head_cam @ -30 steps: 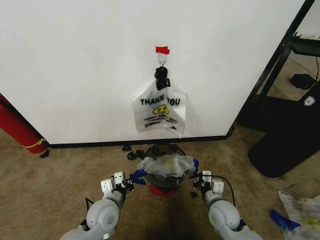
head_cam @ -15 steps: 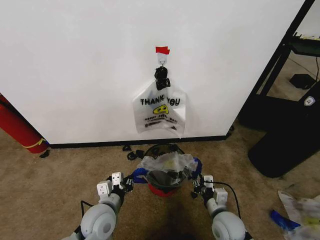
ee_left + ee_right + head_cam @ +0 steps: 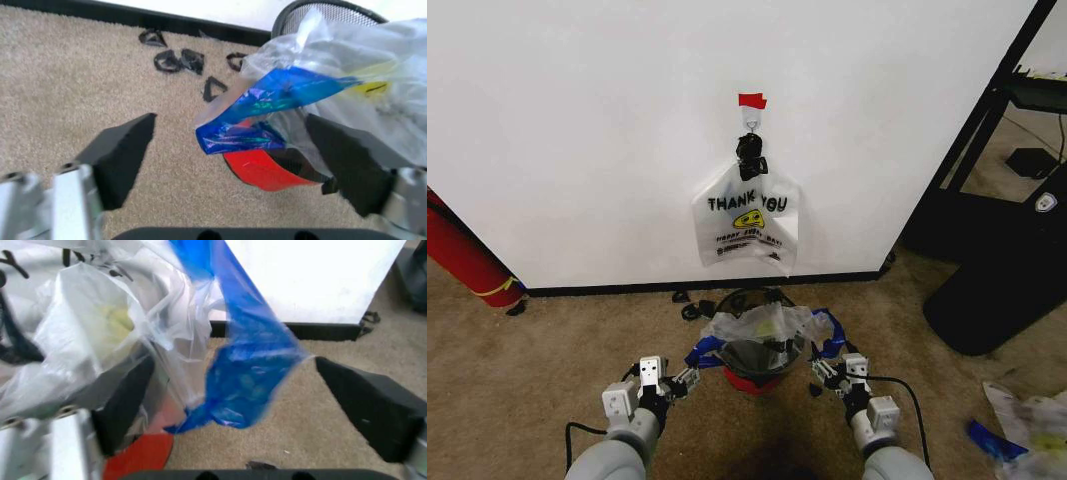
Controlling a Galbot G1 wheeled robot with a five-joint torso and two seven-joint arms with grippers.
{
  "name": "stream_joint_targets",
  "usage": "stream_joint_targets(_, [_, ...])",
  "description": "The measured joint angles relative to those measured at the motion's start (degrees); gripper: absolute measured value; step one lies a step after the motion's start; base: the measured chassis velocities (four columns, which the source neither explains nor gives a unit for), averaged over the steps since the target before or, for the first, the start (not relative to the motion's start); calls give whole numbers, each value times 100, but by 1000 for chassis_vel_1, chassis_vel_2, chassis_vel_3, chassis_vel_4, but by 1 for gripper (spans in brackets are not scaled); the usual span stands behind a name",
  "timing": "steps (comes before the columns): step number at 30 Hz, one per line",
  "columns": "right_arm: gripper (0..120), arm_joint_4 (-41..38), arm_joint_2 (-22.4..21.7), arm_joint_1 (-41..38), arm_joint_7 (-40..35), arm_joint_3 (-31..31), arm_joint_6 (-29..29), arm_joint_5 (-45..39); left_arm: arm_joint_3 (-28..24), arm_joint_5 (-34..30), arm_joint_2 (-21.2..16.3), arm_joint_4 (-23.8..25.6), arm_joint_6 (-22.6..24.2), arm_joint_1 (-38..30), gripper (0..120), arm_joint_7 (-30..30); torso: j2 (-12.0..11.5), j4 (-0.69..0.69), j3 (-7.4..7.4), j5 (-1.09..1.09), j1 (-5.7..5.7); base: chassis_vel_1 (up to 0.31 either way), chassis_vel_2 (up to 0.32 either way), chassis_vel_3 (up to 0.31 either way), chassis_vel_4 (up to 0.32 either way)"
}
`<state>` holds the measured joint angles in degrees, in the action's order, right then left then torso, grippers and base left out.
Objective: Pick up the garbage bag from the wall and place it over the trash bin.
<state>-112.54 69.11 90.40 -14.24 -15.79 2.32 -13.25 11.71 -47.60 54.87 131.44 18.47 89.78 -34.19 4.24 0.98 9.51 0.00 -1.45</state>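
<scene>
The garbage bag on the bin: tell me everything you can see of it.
The garbage bag is thin, translucent, crinkled plastic with bright blue side panels and a yellow print showing through. It lies draped over the top of the trash bin, a small black bin with a red base, on the carpet below the wall. A blue panel hangs off each side. The left pincer and right pincer are open astride those panels, the right pincer's right fingertip still touching the plastic.
</scene>
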Motion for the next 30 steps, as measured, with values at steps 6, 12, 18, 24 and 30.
stream_joint_targets(6, [100,-149,-7,395,31,-120,-197,268,165,3,-76,270,2,123,100,-77,0,0,0,0,0,0,0,0,0])
stream_joint_targets(12, [100,-106,90,751,35,-354,-773,377,169,28,-193,440,-66,-17,100,-67,0,-1,1,0,0,0,0,0,0])
stream_joint_targets(18, [100,-146,250,764,305,-623,-1767,487,100,-338,-604,113,-218,-1097,100,598,0,8,1,-2,-1,0,0,0,0])
stream_joint_targets(24, [100,-244,171,473,539,-697,-2477,467,78,-520,-945,-458,-259,-1554,100,1133,0,-3,2,-2,-1,0,0,0,0])
stream_joint_targets(30, [100,-586,529,916,558,-1157,-2832,574,-500,-920,-1047,-1248,37,-2671,100,1388,0,2,2,-2,-1,0,0,0,0])
